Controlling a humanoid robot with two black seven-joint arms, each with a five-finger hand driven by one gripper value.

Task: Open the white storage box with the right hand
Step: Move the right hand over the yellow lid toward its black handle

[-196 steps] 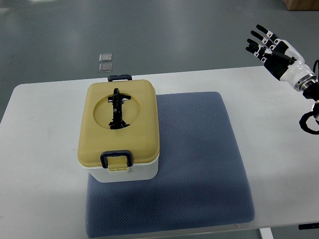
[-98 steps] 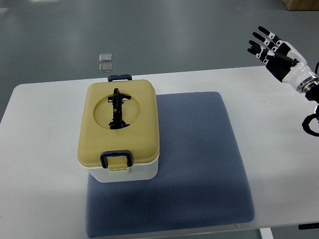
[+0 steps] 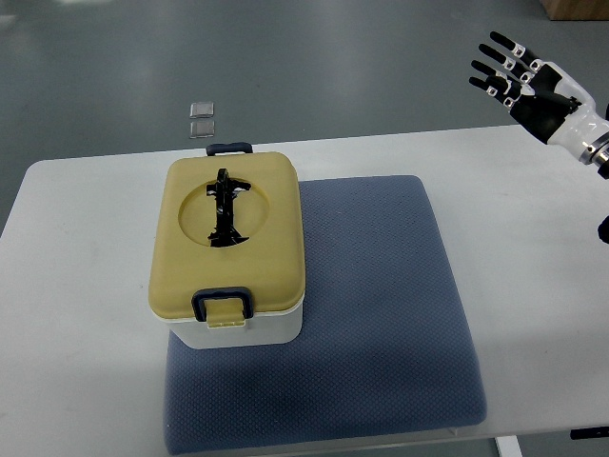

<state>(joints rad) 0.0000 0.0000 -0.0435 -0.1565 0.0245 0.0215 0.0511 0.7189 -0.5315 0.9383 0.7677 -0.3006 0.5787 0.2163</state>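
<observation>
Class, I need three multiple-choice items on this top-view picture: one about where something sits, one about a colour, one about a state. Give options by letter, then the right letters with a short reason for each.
1. Where does the white plastic storage box with the yellow lid stand?
A. On the left part of the blue-grey fabric mat
B. On the grey floor
C. At the right edge of the white table

2. What colour are the latches at the box's front and back edges?
A. Red
B. Dark navy
C. Green

3. How is the right robot hand?
A. Gripping the front latch
B. Pressed flat on the lid
C. Open in the air at upper right, holding nothing

Answers: 1 A, the box overlaps the mat's left side. 2 B, both clasps look dark navy. 3 C, its fingers are spread, far from the box, whose lid is closed.
</observation>
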